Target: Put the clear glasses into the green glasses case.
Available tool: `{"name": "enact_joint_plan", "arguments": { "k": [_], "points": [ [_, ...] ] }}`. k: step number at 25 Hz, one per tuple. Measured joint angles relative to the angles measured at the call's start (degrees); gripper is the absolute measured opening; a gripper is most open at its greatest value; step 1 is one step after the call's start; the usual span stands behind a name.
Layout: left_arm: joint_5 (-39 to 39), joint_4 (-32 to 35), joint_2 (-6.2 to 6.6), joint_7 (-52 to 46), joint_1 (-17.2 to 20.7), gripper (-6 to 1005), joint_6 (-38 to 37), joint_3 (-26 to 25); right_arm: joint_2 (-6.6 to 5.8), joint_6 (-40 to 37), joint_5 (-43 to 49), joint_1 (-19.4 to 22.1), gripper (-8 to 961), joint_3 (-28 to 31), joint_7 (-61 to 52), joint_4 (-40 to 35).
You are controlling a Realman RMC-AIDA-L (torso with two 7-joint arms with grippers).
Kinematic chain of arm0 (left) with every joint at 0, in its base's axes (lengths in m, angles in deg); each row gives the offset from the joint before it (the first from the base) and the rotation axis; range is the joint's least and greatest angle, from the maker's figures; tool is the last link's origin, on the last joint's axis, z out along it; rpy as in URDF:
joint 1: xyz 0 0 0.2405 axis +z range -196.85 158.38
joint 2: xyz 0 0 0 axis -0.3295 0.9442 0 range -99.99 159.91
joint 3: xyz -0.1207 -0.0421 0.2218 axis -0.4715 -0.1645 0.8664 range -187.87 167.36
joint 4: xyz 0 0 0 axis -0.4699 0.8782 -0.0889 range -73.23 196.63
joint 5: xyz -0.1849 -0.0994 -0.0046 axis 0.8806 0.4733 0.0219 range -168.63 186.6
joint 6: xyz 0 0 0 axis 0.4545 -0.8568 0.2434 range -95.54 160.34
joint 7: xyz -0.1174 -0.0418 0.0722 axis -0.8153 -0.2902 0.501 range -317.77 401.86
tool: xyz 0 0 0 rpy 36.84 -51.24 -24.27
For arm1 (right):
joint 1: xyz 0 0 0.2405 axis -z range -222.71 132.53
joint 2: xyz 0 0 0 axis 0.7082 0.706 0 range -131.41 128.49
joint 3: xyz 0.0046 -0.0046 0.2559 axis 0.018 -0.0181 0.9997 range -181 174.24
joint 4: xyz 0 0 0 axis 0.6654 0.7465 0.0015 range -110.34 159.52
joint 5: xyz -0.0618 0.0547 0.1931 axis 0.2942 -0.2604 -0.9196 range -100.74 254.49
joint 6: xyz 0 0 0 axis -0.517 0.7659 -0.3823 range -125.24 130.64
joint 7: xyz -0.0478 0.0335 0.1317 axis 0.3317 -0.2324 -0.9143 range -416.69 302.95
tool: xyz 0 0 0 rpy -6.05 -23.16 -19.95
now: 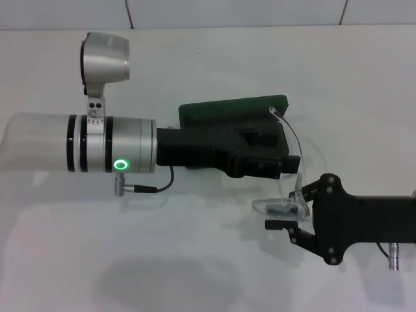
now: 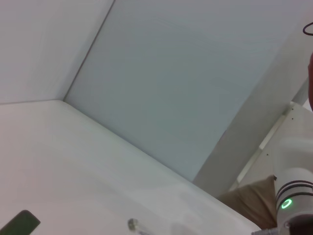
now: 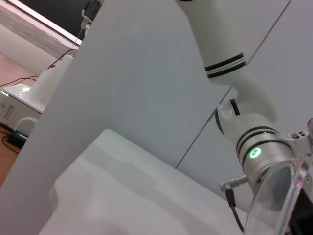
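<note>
The right gripper (image 1: 291, 218) reaches in from the right of the head view with its fingers closed on the glasses (image 1: 291, 195), gripping at the lens front well above the counter (image 1: 195, 260). One clear arm of the glasses arcs up and away from the grip toward the far right corner of the case (image 1: 224, 110); its tip lies at or just over that corner. The left gripper (image 1: 260, 159) extends from the left and sits over the case, covering most of it; whether its fingers are spread or closed on the case cannot be told, as its dark body hides them. The case shows as a dark green slab behind and beneath that gripper, on the counter. Whether the lid is raised is not clear from the head view. In the right wrist view the clear lens (image 3: 274, 200) fills the near corner, consistent with a firm hold. Judgement: glasses picked up and brought beside the case; placing them inside, releasing and shutting the lid remain.
</note>
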Motion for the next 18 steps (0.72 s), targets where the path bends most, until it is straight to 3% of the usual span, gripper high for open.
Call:
{"name": "enact_joint_plan", "arguments": {
  "k": [6, 10, 18],
  "points": [
    [0.0, 0.1, 0.2, 4.6, 1.0, 857, 1.6, -4.6, -0.25, -3.5, -0.1, 0.6, 106, 0.4, -0.1, 0.0],
    [-0.2, 0.8, 0.11, 9.6, 2.5, 857, 7.4, -5.7, -0.18, -8.3, -1.9, 0.4, 106, 0.5, -0.6, 0.4],
    [0.1, 1.4, -2.92, 25.8, 5.2, 857, 10.7, -5.4, 0.03, -14.4, -10.1, -1.5, 106, -0.3, -8.6, 2.0]
  ]
}}
